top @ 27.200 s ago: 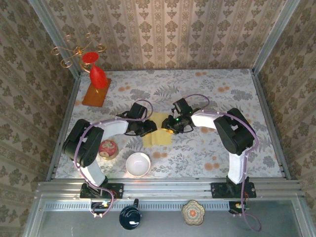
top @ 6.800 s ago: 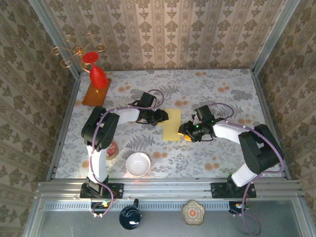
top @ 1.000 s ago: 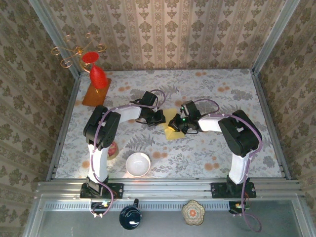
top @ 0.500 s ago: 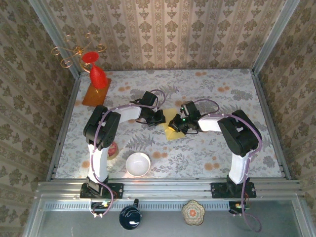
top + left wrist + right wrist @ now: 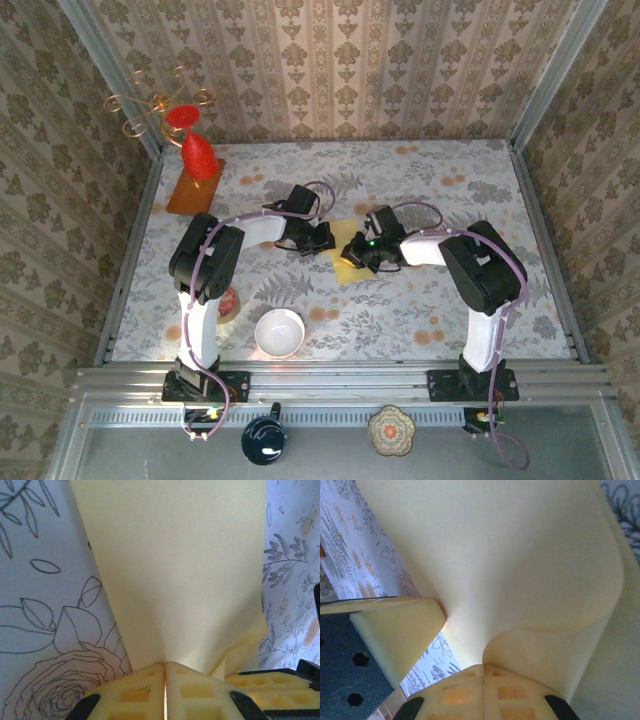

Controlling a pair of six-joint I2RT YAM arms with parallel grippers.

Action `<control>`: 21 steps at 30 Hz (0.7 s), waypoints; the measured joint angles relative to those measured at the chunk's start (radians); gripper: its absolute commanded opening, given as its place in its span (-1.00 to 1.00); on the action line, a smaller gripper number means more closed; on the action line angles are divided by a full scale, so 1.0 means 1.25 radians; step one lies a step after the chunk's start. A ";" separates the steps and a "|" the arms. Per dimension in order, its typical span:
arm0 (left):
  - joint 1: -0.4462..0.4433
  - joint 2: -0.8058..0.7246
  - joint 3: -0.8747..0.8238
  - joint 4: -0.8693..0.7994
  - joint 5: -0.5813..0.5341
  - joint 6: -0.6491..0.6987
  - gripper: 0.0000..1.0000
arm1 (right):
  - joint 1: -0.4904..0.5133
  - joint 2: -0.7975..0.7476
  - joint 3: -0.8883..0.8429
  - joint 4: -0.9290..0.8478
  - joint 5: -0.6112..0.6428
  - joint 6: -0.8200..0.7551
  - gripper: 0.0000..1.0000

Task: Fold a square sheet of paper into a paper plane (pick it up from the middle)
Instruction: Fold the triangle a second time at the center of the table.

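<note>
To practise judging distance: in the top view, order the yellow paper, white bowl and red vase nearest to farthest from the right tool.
1. Yellow paper, pinched in the right tool.
2. White bowl, near left.
3. Red vase, far left corner.

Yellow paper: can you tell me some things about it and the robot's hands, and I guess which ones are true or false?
1. Both the left gripper and the right gripper pinch the yellow paper. True.
2. The yellow paper lies inside the white bowl. False: it is on the table between the grippers, and the bowl sits apart, nearer the arm bases.
3. The red vase stands on the orange-brown board at the far left. True.
4. The yellow paper lies flat as a full square. False: the right wrist view shows part of it curling over.
</note>
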 measured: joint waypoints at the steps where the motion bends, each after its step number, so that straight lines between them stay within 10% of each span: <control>1: 0.000 0.000 0.000 0.000 0.000 0.000 -0.78 | 0.000 0.002 0.002 0.000 -0.002 0.000 -1.00; 21: 0.005 0.000 0.011 -0.012 0.002 -0.002 -0.72 | 0.000 0.004 0.005 -0.007 -0.004 -0.005 -0.77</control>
